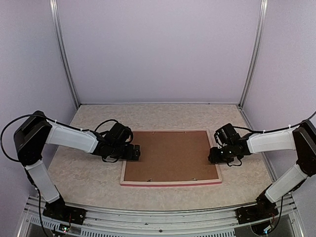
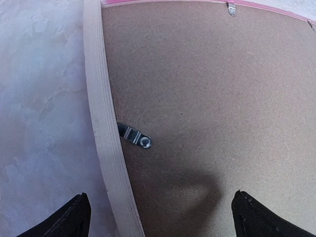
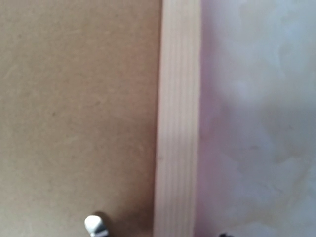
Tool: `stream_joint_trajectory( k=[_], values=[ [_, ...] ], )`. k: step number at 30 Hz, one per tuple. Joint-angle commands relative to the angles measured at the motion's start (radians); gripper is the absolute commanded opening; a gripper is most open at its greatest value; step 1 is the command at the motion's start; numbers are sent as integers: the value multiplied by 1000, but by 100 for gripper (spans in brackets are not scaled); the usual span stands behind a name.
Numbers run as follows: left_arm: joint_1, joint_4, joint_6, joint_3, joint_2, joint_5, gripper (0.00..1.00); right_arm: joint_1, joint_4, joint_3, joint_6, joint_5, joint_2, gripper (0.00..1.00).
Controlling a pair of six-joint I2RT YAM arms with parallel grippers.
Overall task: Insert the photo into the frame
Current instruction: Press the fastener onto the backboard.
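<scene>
The frame point(image 1: 170, 182) lies face down in the middle of the table, pale wood back up, with a brown backing board point(image 1: 170, 155) set inside it. The photo is hidden. My left gripper point(image 1: 134, 152) hovers over the frame's left rail point(image 2: 101, 123), open wide, one finger point(image 2: 74, 219) outside the rail and the other over the board point(image 2: 212, 89). My right gripper point(image 1: 213, 155) is low at the right rail point(image 3: 178, 123). Its fingers barely enter the right wrist view, so their spread does not show.
Small metal turn clips sit along the frame's inner edge: one by the left rail point(image 2: 134, 137), two at the far rail point(image 2: 231, 8), two at the near rail, one by the right rail point(image 3: 96, 224). Pale mottled tabletop point(image 1: 89, 173) surrounds the frame. Lilac walls close in the back and sides.
</scene>
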Motion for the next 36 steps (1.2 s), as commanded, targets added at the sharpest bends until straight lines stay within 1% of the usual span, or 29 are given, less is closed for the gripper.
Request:
stream_joint_trajectory(
  k=[1, 6, 10, 14, 17, 22, 27, 31, 36],
  values=[
    [-2, -10, -2, -14, 24, -21, 99, 6, 36, 0, 5, -12, 33, 53],
    [-2, -6, -5, -16, 34, -23, 98, 6, 61, -9, 6, -26, 26, 57],
    [-1, -1, -7, -19, 41, -18, 95, 2, 86, -10, 3, -52, 29, 56],
    [1, 1, -8, -22, 40, -9, 92, 2, 84, 1, -5, -44, 51, 54],
    [3, 3, -5, -23, 38, -4, 90, 1, 80, 6, -6, -29, 62, 51],
    [4, 9, -1, -22, 41, 5, 89, 0, 73, 11, 8, -4, 80, 42],
    [4, 14, 0, -26, 48, 13, 88, -1, 86, 4, 46, 18, 98, 39],
    [4, 13, 2, -28, 46, 13, 87, -1, 115, -16, 80, 24, 90, 33],
    [6, 14, 4, -30, 44, 11, 86, -1, 126, -34, 109, 34, 57, 29]
  ],
)
